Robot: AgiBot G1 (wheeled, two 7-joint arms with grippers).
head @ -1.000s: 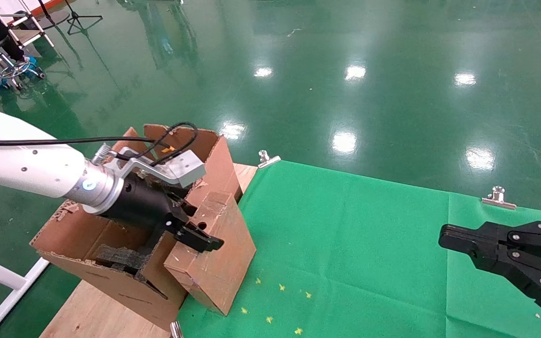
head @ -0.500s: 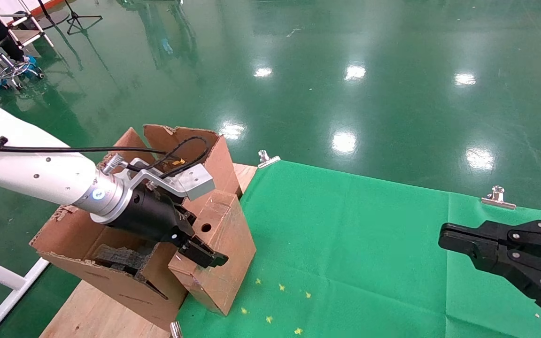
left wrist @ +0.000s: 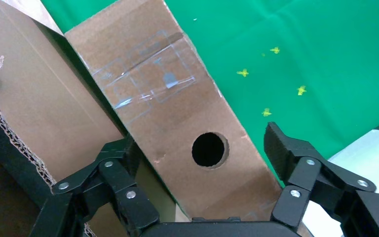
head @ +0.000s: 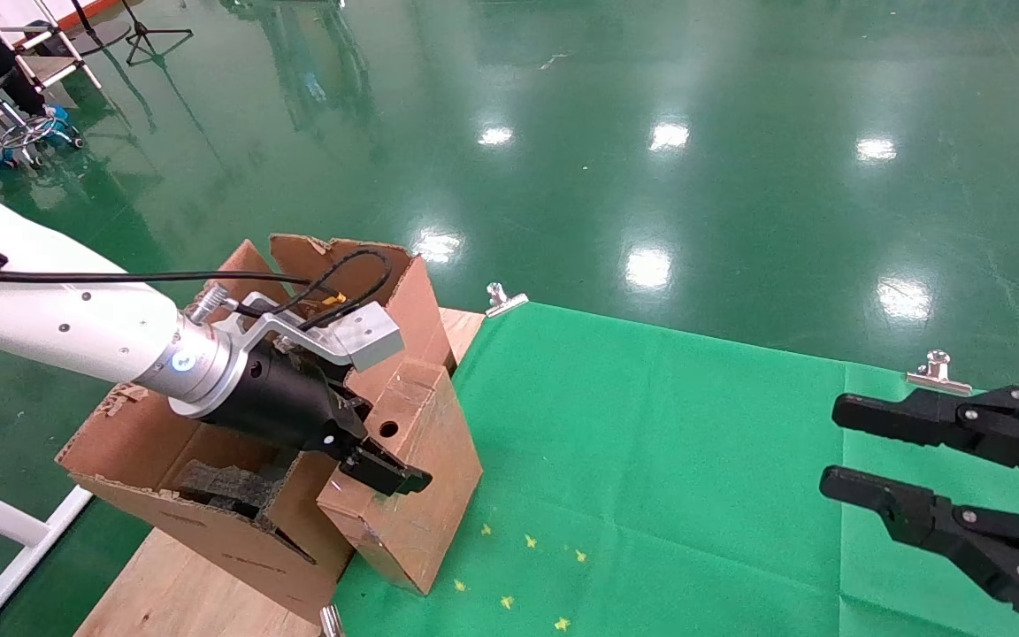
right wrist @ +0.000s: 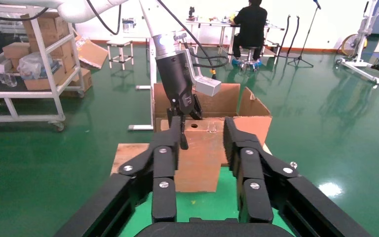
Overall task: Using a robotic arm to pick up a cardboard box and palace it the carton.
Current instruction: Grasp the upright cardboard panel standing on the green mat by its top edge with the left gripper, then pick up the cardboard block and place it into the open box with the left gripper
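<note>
From the head we see our right black gripper [head: 854, 447], closed a second ago, now slightly open over the green cloth's [head: 669, 442] right edge, idle, so the work falls to the left. One small brown taped cardboard box [head: 412, 478] leans against the one large flapped carton [head: 164, 469] at the cloth's left edge. At the left wrist, our left black gripper [left wrist: 200, 143] straddles that box wide, fingers apart, not yet gripping.

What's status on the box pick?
Left gripper open, straddling cardboard box, not clamped. Box leans against carton. Right gripper open, idle over cloth.
</note>
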